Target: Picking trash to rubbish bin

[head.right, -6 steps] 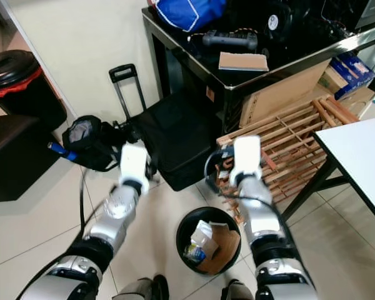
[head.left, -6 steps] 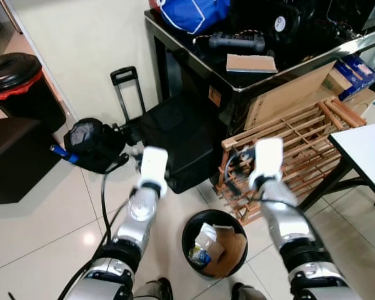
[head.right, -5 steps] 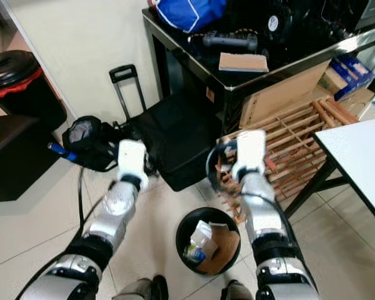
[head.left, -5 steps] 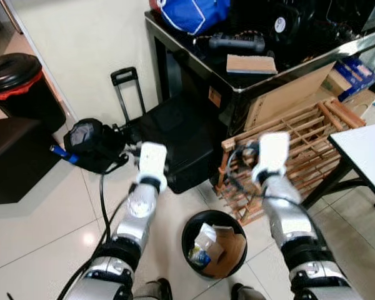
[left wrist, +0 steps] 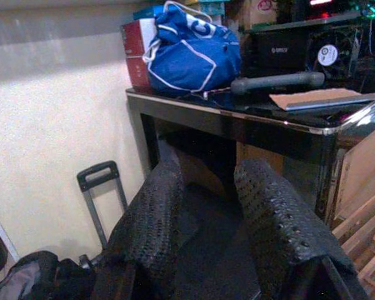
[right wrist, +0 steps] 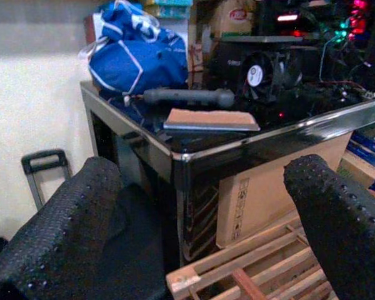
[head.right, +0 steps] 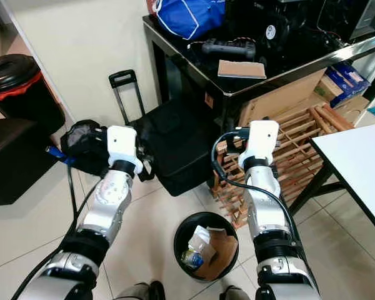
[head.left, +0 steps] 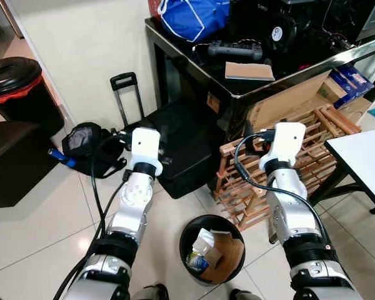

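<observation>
Jaws: right gripper (right wrist: 200, 231) spread wide, holding nothing; left gripper (left wrist: 206, 231) parted by a narrow gap, also holding nothing.
Landmark: round black rubbish bin (head.left: 189, 234) on the tiled floor.
Trash: paper and cardboard scraps (head.left: 222, 250) lie inside the bin.
Arms: both raised beyond the bin, toward the black table (head.left: 194, 65).
Beyond the bin: wooden rack (head.left: 300, 140), black suitcase (head.left: 181, 144).

— Where is the rubbish bin (head.left: 212, 251) sitting?

— On the tiled floor, low between the two arms, just in front of the wooden rack. It is small, round, black and standing upright, open at the top.

— Is anything lying in it?

— Trash (head.left: 214, 249) is resting inside: crumpled white paper, a brown cardboard piece, something blue.
</observation>
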`<state>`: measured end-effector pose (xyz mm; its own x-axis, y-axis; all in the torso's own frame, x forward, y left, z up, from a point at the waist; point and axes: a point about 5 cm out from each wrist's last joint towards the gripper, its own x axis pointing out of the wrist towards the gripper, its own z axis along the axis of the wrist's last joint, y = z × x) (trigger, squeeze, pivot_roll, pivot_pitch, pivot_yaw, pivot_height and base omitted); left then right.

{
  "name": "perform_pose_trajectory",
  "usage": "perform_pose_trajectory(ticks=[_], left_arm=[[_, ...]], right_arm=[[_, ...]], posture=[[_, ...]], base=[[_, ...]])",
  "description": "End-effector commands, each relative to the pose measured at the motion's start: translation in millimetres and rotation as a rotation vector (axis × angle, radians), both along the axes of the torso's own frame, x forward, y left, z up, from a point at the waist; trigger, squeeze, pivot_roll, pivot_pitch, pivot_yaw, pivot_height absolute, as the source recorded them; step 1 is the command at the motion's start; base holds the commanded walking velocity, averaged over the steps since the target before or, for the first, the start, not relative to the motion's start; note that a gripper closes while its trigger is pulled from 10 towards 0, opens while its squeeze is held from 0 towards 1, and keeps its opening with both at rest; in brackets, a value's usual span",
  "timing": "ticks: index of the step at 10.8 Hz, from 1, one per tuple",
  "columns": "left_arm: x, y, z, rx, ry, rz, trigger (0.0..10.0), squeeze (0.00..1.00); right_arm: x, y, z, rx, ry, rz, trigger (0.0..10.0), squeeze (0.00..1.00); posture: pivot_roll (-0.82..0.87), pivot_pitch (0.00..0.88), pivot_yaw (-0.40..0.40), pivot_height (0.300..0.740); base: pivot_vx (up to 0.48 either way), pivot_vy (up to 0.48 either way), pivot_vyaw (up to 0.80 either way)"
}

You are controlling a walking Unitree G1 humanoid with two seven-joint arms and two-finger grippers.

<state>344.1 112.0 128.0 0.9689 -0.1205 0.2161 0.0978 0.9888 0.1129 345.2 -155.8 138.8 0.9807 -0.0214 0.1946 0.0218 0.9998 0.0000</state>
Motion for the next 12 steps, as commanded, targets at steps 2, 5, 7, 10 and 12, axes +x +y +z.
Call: perform_pose_trajectory(ticks=[2, 5, 7, 10, 12], left_arm=[[-3.9, 2.1, -3.3, 0.02, 0.001, 0.024, 10.0, 0.0], [-4.7, 4.7, -5.7, 0.021, 0.007, 0.045, 10.0, 0.0], [-4.3, 5.1, -7.6, 0.014, 0.019, 0.056, 10.0, 0.0], [-5.3, 2.9, -10.4, 0.001, 0.028, 0.053, 10.0, 0.0], [-6.0, 2.1, -12.2, 0.0, 0.033, 0.049, 10.0, 0.0]], right_arm=[[-3.6, -2.7, -0.6, 0.02, -0.016, -0.023, 10.0, 0.0], [-3.5, 0.2, -6.1, 0.025, 0.005, -0.018, 10.0, 0.0], [-3.5, 4.3, -8.7, 0.027, 0.014, -0.004, 10.0, 0.0], [-4.6, 8.3, -14.6, 0.026, 0.039, 0.012, 10.0, 0.0], [-5.5, 11.2, -17.0, 0.024, 0.047, 0.023, 10.0, 0.0]], posture=[[-0.09, 0.068, 0.071, 0.74], [-0.08, 0.054, 0.065, 0.74], [-0.08, 0.043, 0.065, 0.74], [-0.08, 0.018, 0.062, 0.74], [-0.09, 0.005, 0.058, 0.74]], base=[[0.0, 0.0, 0.0], [0.0, 0.0, 0.0], [0.0, 0.0, 0.0], [0.0, 0.0, 0.0], [0.0, 0.0, 0.0]])
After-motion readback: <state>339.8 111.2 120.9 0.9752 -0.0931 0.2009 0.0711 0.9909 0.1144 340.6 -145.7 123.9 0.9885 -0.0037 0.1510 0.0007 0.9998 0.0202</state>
